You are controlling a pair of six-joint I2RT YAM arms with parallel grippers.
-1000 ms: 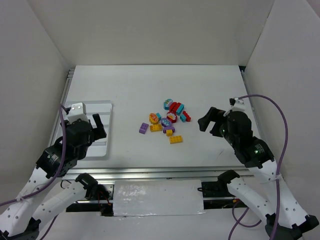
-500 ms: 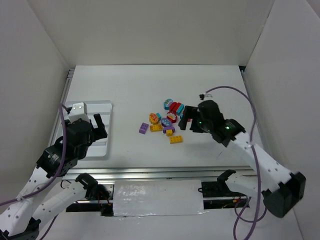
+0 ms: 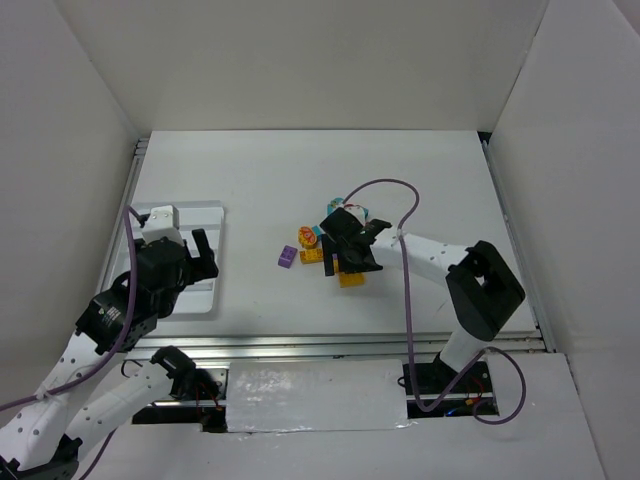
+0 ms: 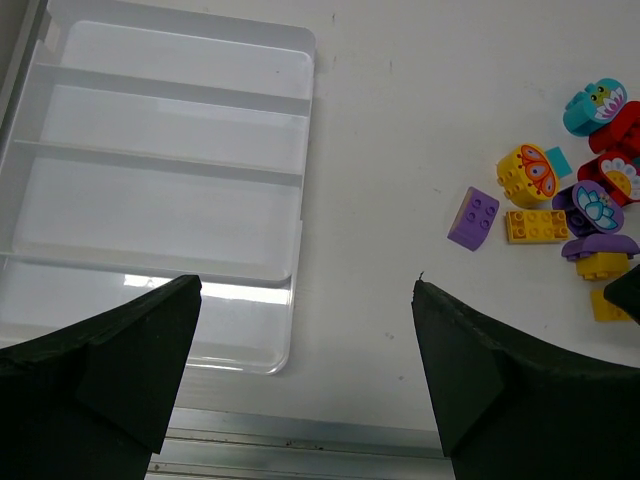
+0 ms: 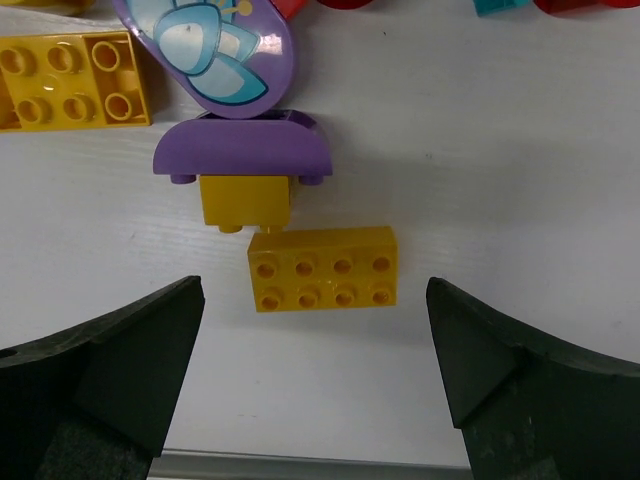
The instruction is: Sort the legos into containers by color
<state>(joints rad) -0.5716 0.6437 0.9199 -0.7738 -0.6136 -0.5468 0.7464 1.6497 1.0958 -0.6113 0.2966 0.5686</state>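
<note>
**Top external:** white tray [image 3: 205, 212] at far left. Lego pile [image 3: 322, 240] well right of tray, no brick in it. Left gripper [image 3: 197, 256] over tray's right edge. Right gripper [image 3: 352, 256] low over pile.

**Left wrist:** no brick seen in tray's four compartments. Left jaws spread wide, holding nothing.

**Right wrist:** tray out of view. Right jaws fully apart, empty, straddling yellow eight-stud brick [image 5: 322, 268]. Small yellow block [image 5: 245, 198], under purple arch [image 5: 240, 152], sits at brick's corner; contact unclear.

**Risk:** closing may snag this neighbour or pivot the brick out of grip. Purple arch could then travel to tray with the yellow.

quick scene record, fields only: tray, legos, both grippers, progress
tray: white, row compartments, no brick in the parts that show
legos: loose cluster right of the tray
left gripper: open, above the tray's near right corner
right gripper: open, over a yellow brick, one finger on either side
progress: nothing sorted yet
</note>
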